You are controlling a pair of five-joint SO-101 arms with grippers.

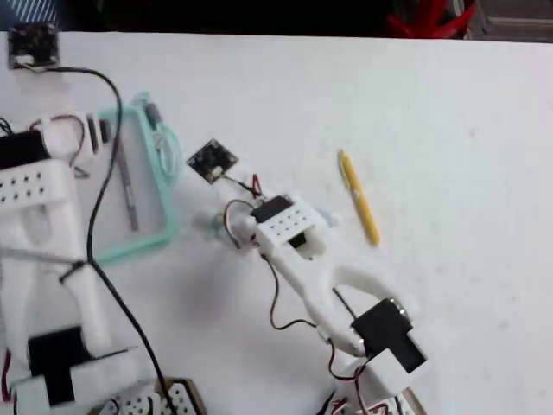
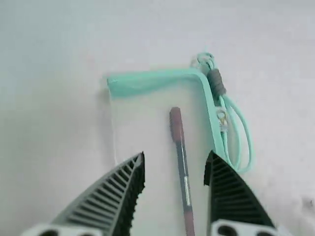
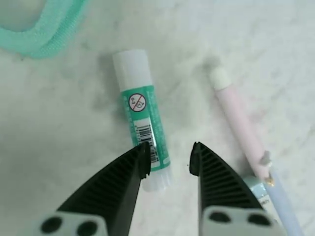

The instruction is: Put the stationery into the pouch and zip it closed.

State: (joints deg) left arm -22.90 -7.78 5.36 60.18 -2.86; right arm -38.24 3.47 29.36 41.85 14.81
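The pouch (image 2: 157,83) (image 1: 164,186) has a clear panel and a mint border, and lies flat at the table's left. A dark reddish pen (image 2: 180,157) (image 1: 128,186) lies along its clear panel; whether inside or on top I cannot tell. My left gripper (image 2: 174,164) hovers open above that pen, one finger on each side. My right gripper (image 3: 170,155) is open just over a green-and-white glue stick (image 3: 142,130), close to the pouch's corner (image 3: 44,29). Beside the glue stick lies a pink pen (image 3: 241,120), with a pale blue pen (image 3: 284,204) at its end. A yellow pen (image 1: 358,197) lies farther right.
A mint cord (image 2: 236,135) loops off the pouch's zipper end. The right arm (image 1: 289,229) stretches across the table's middle, and the left arm (image 1: 34,186) stands by the left edge. A small circuit board (image 1: 34,45) with a black cable sits at the back left.
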